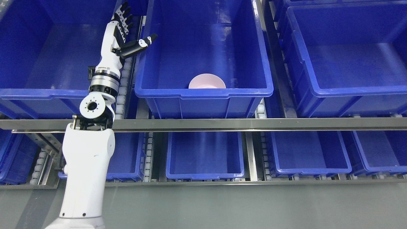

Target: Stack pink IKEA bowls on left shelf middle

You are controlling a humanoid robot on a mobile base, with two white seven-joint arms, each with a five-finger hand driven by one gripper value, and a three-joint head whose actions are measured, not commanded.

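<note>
A pink bowl (207, 81) lies in the middle blue bin (203, 92) on the upper shelf, close behind the bin's front wall, which hides its lower part. My left arm rises from the lower left, and its left hand (128, 30) is held over the gap between the left bin (47, 92) and the middle bin. The fingers are spread, the thumb points right over the middle bin's left rim, and nothing is held. The hand is well up and to the left of the bowl.
A third blue bin (349, 95) stands on the upper shelf at the right. A metal rail (254, 124) runs across the shelf front. Below it sit several more blue bins (205, 173). Roller tracks (122, 92) separate the bins.
</note>
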